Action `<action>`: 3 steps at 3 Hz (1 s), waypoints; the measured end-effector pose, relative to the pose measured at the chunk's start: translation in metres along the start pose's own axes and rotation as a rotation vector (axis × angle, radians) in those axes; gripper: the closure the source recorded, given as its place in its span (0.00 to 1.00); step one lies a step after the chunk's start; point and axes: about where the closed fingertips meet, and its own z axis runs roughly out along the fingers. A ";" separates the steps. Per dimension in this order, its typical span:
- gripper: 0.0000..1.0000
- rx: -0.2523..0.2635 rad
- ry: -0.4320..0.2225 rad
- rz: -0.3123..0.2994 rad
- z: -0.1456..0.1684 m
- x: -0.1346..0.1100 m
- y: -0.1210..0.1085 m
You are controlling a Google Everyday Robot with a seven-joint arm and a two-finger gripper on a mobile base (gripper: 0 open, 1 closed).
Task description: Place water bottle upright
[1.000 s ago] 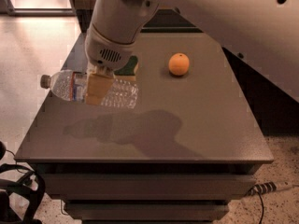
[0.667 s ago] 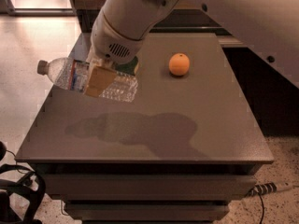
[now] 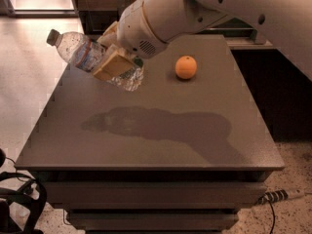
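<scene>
The water bottle [image 3: 83, 51] is clear ribbed plastic with a grey-brown cap and a coloured label band. It hangs in the air above the left part of the grey table [image 3: 146, 130], tilted, with the cap pointing up and to the left. My gripper [image 3: 114, 57] is shut on the bottle's middle, with one tan finger pad [image 3: 113, 65] across its front. The bottle's base end [image 3: 131, 79] points down and to the right. The white arm reaches in from the upper right.
An orange [image 3: 186, 67] sits on the table to the right of the gripper. The arm's shadow lies across the table's middle. A power strip [image 3: 282, 195] lies on the floor at the lower right. Dark equipment [image 3: 19, 199] stands at the lower left.
The gripper has lifted the bottle higher and rotated it, so the cap end has risen from nearly level to pointing up-left. The arm has swung in further from the right.
</scene>
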 end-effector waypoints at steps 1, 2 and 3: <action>1.00 0.038 -0.156 -0.009 -0.007 0.000 -0.013; 1.00 0.057 -0.285 -0.018 -0.009 -0.003 -0.012; 1.00 0.070 -0.409 0.001 -0.001 -0.005 0.001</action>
